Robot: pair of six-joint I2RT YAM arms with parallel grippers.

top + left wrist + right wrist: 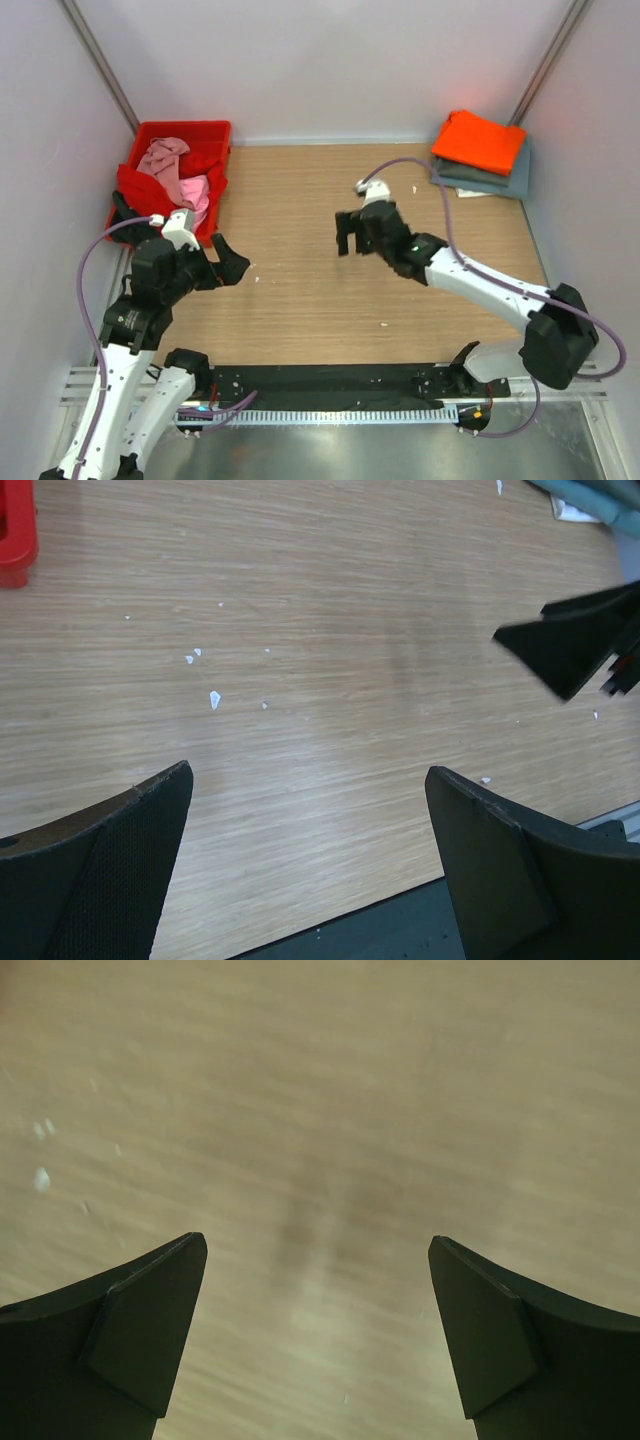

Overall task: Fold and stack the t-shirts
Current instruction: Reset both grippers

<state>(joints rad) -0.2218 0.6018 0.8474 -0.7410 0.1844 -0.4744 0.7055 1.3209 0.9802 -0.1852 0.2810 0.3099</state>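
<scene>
A folded bright orange t-shirt (480,140) lies on top of folded dark grey and slate blue shirts (495,180) at the far right corner of the table. A crumpled pink shirt (172,165) and a red shirt (140,188) lie in the red crate (185,130) at the far left. My left gripper (232,262) is open and empty over bare wood beside the crate; its wrist view (308,772) shows only table between the fingers. My right gripper (352,240) is open and empty above the table's middle, also seen in its wrist view (318,1242).
Small white specks (214,699) dot the wooden table (300,300). A crate corner (15,530) and my right gripper's fingers (575,645) show in the left wrist view. Walls close in the table on three sides.
</scene>
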